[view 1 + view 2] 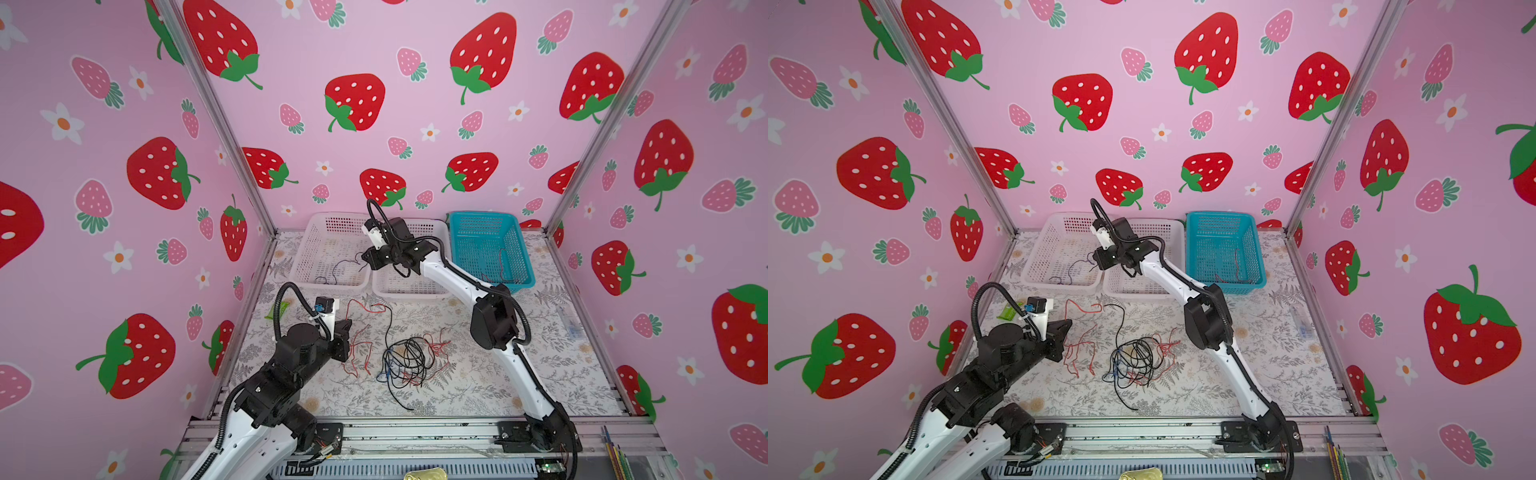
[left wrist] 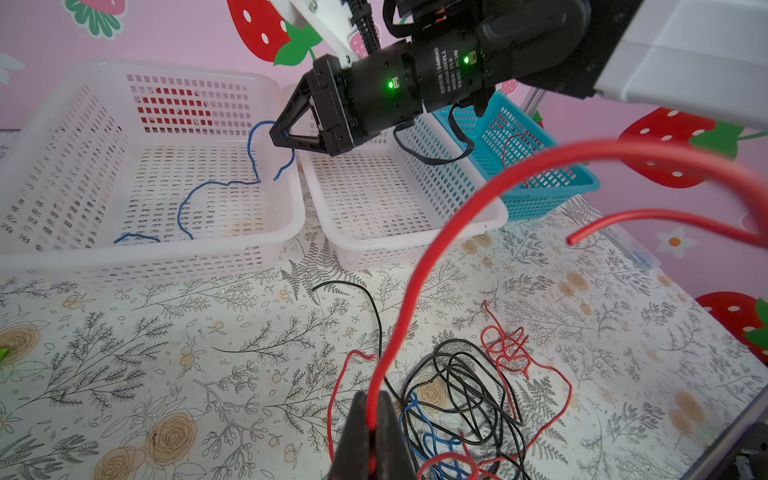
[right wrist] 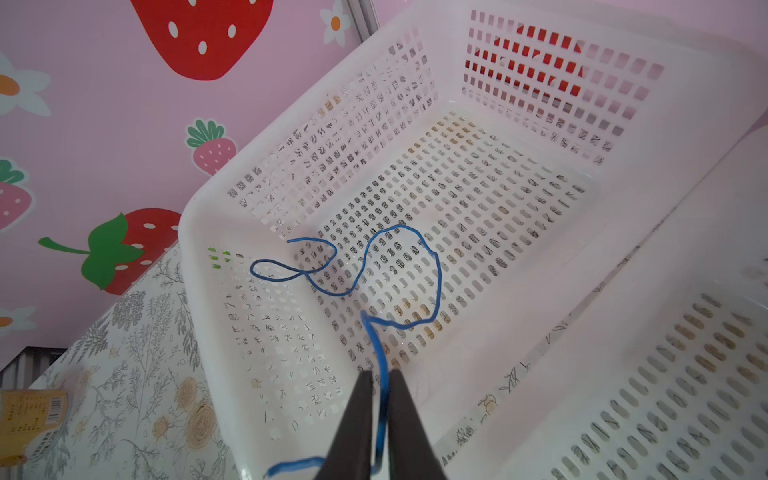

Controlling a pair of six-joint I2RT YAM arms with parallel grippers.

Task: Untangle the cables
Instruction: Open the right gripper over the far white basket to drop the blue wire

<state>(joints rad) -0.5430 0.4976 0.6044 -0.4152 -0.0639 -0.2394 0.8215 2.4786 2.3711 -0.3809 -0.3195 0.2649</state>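
The cables lie as a black, red and blue tangle [image 1: 409,359] [image 1: 1136,357] [image 2: 465,395] mid-table. My left gripper [image 1: 347,328] [image 2: 372,415] is shut on a red cable [image 2: 419,266] that arcs up from its fingertips; more red cable [image 1: 357,353] trails on the table beside it. My right gripper [image 1: 365,257] [image 3: 380,374] hovers over the left white basket [image 1: 307,249] [image 3: 208,316]. Its jaws stand slightly parted, and a blue cable [image 3: 436,270] [image 2: 216,187] runs between them and down onto the basket floor.
A second white basket [image 1: 407,286] stands beside the first. A teal basket [image 1: 490,245] [image 2: 540,183] at the back right holds a red wire [image 1: 500,266]. A green packet [image 1: 277,309] lies at the table's left edge. Strawberry-print walls close in three sides.
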